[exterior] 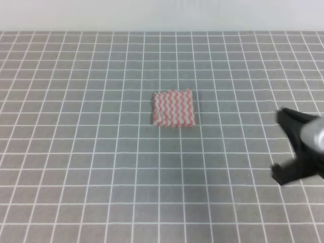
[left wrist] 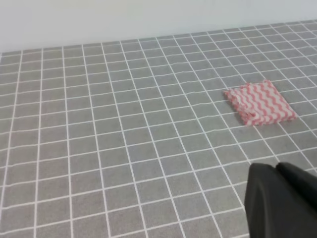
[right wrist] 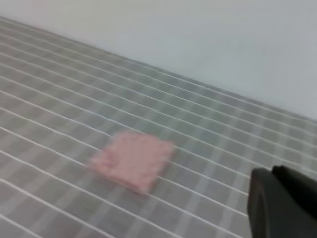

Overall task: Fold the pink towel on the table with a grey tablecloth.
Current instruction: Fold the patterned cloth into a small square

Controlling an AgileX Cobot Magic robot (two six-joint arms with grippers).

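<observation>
1. Right hand [exterior: 286, 147]: we record it at the right edge of the exterior high view, its two dark fingers spread wide and holding nothing, well apart from the cloth. In its own wrist view only a dark corner of it shows at lower right.
2. Left hand [left wrist: 282, 201]: absent from the exterior high view; its wrist view shows only a dark mass at lower right, so we cannot tell whether it is spread or pressed together.
3. Pink towel [exterior: 173, 108]: it lies near the middle of the tabletop [exterior: 76, 177], flat, a compact near-square with pink-and-white zigzag stripes. The left wrist view shows a thicker, slightly ragged edge on its near left side, which we take for stacked layers. We judge it already folded at least once, perhaps fully.
4. Step in hand, as we judge it: either a last fold or a retreat with the work done. We cannot tell which.
5. If a further fold is wanted, we would bring the right hand in low from the right, pinch all layers at one edge together, carry that edge straight over to the opposite one, and release only when the edges align.
6. Risk: catching only the top layer would undo the packet.
</observation>
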